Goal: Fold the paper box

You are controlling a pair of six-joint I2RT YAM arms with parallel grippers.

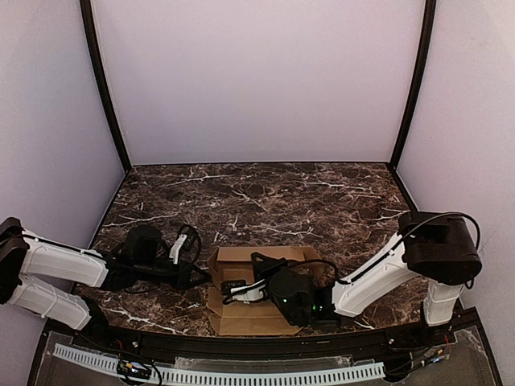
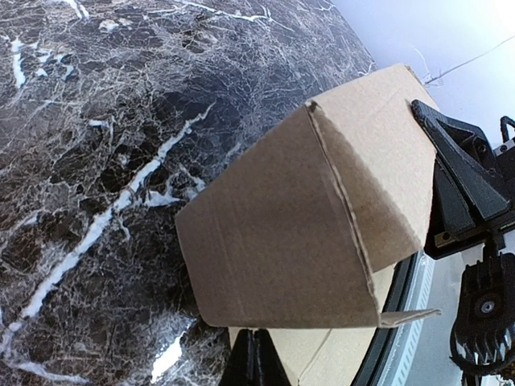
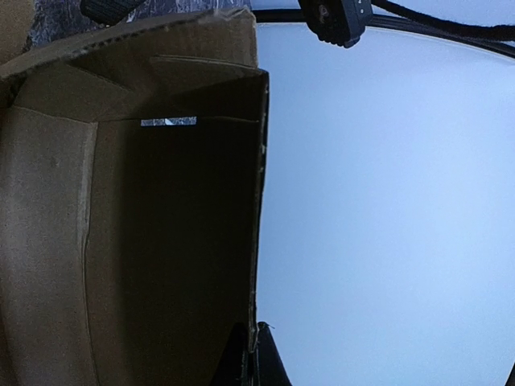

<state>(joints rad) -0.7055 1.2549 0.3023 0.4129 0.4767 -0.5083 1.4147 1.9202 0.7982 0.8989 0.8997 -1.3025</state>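
A dark marble counter [image 1: 265, 193] veined in white is seen beneath both arms, closed in by pale walls [image 1: 257, 80]. The left arm [image 1: 60, 265] is stretched in from the left and the right arm [image 1: 378, 277] from the right, so that the two sets of jaws are brought near each other close to the counter's front edge.

Between them the paper box [image 1: 245, 259] is found. It is plain brown cardboard, partly raised into a rectangular shape, with a flatter panel spread toward the counter's front edge.

The left jaws are met at the box's left edge. In the left wrist view their fingers [image 2: 251, 363] are shown pressed together to a thin line on the card's lower edge. The box's outer wall and a sharply creased corner rise straight ahead of them. Black parts of the right arm are seen just past the box, on the side away from the left jaws.

The right jaws are set against the box from the right. In the right wrist view their fingers [image 3: 241, 358] are shown drawn narrow, pinching the edge of a cardboard wall that runs directly ahead of them. The shaded inside of the box lies to the left of that wall. Folded flaps and a small slit of light are seen at the end farthest from the jaws.
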